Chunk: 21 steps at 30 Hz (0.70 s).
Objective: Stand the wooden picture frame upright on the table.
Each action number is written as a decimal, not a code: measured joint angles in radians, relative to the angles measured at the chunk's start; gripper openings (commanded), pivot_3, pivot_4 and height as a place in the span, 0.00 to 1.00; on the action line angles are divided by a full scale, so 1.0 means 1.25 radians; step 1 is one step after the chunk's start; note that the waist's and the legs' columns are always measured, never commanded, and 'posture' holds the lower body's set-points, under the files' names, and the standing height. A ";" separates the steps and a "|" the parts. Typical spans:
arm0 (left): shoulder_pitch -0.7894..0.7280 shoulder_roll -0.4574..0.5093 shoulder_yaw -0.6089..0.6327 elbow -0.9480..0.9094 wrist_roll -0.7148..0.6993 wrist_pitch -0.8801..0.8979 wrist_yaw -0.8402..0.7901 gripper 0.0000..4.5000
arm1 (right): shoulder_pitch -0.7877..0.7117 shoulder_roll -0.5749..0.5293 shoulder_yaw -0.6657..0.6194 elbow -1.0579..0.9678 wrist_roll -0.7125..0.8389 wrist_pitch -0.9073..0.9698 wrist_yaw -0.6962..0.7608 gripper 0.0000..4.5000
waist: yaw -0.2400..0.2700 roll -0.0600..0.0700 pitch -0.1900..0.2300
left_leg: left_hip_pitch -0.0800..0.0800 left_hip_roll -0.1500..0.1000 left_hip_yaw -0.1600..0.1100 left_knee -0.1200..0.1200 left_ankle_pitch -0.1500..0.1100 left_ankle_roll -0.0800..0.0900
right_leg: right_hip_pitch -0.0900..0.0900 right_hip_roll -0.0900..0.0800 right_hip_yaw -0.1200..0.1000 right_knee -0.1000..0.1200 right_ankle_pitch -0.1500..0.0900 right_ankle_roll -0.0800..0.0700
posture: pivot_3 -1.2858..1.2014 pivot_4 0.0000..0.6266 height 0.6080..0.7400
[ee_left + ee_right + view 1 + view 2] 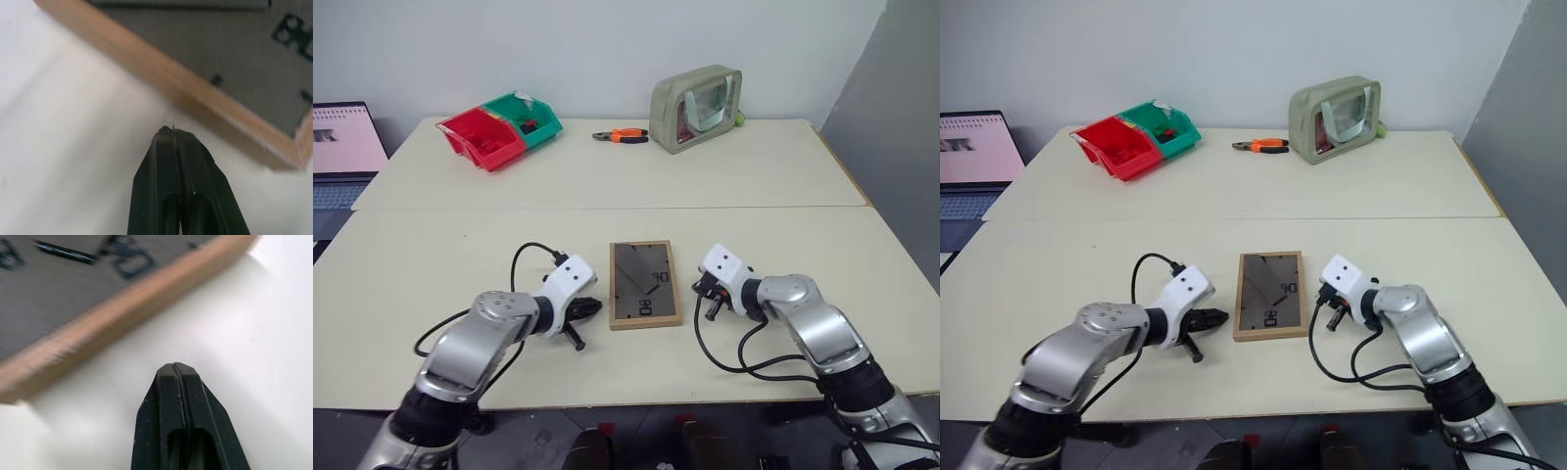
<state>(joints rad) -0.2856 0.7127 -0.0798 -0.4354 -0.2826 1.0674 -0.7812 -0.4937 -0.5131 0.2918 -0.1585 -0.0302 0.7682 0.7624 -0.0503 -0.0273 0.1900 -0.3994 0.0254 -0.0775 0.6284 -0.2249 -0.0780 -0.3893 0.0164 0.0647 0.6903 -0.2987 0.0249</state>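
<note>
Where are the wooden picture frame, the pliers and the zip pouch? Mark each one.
wooden picture frame [645, 284], left eye view, on its dark back panel.
pliers [626, 136], left eye view, on the orange handles.
zip pouch [1335, 119], right eye view, on its clear front window.

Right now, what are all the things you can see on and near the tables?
Frame: one, light wood with dark back panel up, lying flat on the near table between the grippers.
Tables: two, pale cream, with a seam where they meet.
Bins: two, one red and one green, side by side at the far left.
Pliers: one, orange and black handles, far middle.
Pouch: one, greenish, upright at the far edge, right of the pliers.
Laptop: one, screen lit pink, off the tables' left end.
Left gripper: black, shut, just left of the frame.
Right gripper: black, shut, just right of the frame.
</note>
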 measured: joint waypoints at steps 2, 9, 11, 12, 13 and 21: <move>0.014 0.012 0.064 -0.001 -0.054 0.008 -0.038 0.00 | -0.013 -0.001 -0.005 0.035 0.001 -0.028 -0.001 0.00 | -0.001 0.000 0.000 | 0.000 0.000 0.000 0.000 0.000 0.000 | 0.000 0.000 0.000 0.000 0.000 0.000 | 0.52 0.24 1.00; -0.049 -0.064 0.307 0.156 -0.299 0.253 -0.090 0.29 | -0.028 0.025 -0.006 0.094 0.011 -0.078 -0.006 0.00 | -0.003 0.000 0.000 | -0.001 0.000 -0.001 0.001 0.000 0.000 | 0.000 0.001 -0.001 0.001 0.000 0.000 | 0.52 0.24 1.00; -0.081 -0.084 0.361 0.200 -0.342 0.340 -0.091 0.38 | -0.028 0.034 -0.005 0.095 0.011 -0.079 -0.007 0.00 | -0.004 0.000 0.000 | -0.001 0.000 -0.001 0.001 0.000 0.000 | 0.000 0.001 -0.001 0.001 0.000 0.000 | 0.52 0.24 1.00; -0.096 -0.092 0.387 0.231 -0.364 0.380 -0.086 0.43 | -0.028 0.040 -0.004 0.095 0.012 -0.080 -0.009 0.00 | -0.004 0.000 0.000 | 0.000 0.000 -0.001 0.001 0.000 0.000 | 0.000 0.001 -0.001 0.001 0.000 0.000 | 0.52 0.24 1.00; -0.099 -0.094 0.404 0.260 -0.381 0.408 -0.074 0.47 | -0.027 0.045 -0.002 0.095 0.012 -0.081 -0.013 0.00 | -0.005 0.000 0.000 | 0.000 0.000 -0.001 0.000 0.000 0.000 | 0.000 0.001 -0.001 0.001 0.000 0.000 | 0.52 0.24 1.00; -0.096 -0.122 0.406 0.344 -0.389 0.422 -0.009 0.82 | -0.016 0.046 -0.002 0.086 0.012 -0.081 -0.018 0.00 | -0.004 0.000 0.000 | 0.001 0.001 -0.001 0.000 0.000 0.000 | 0.000 0.000 -0.001 0.002 0.002 -0.003 | 0.52 0.24 1.00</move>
<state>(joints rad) -0.4059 0.5608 0.4275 -0.0059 -0.7684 1.5946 -0.7918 -0.5134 -0.4551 0.2890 -0.0512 -0.0153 0.6663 0.7393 -0.0552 -0.0274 0.1900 -0.3985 0.0261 -0.0789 0.6289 -0.2248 -0.0782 -0.3892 0.0159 0.0638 0.6934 -0.2962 0.0206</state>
